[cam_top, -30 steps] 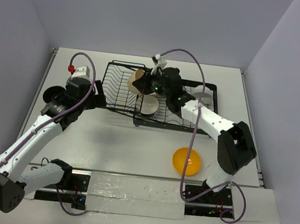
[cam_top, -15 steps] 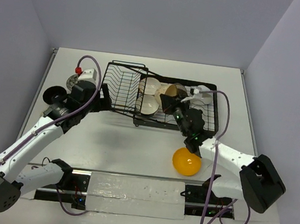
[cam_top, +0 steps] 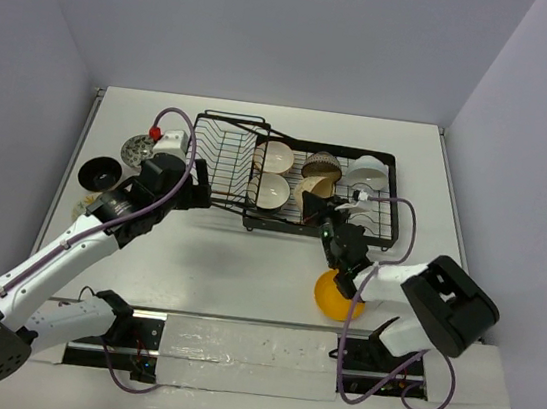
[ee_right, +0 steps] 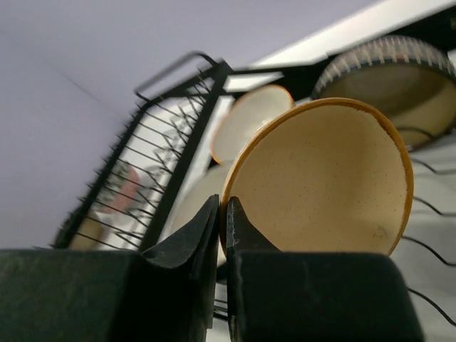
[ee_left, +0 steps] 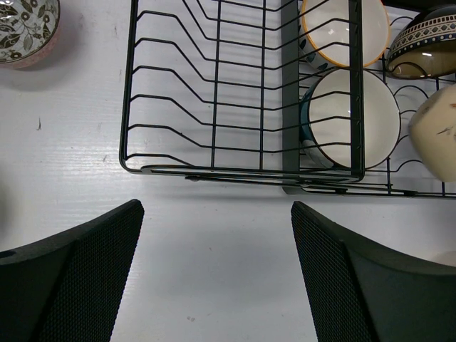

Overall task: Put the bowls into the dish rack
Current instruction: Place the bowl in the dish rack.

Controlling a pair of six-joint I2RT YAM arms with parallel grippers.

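Black wire of the dish rack (cam_top: 229, 158) spans the bench's (cam_top: 246, 261) 12 o'clock side; in its 3 o'clock half the right hand (ee_right: 222, 206) is pinched on the rim of a tan bowl (ee_right: 320, 185), tilted on edge, its lower edge hidden behind the fingers. The left hand (ee_left: 215, 210) hovers spread wide, holding nothing, at the rack's 8 o'clock corner. The orange-yellow bowl (cam_top: 325, 294) at the rack's 5 o'clock is half hidden by the right arm, and a leaf-patterned bowl (ee_left: 21, 28) is cut off at the left wrist view's 10 o'clock corner.

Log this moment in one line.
left jaws open, empty | right jaws shut on tan bowl rim at dish rack | orange bowl on table
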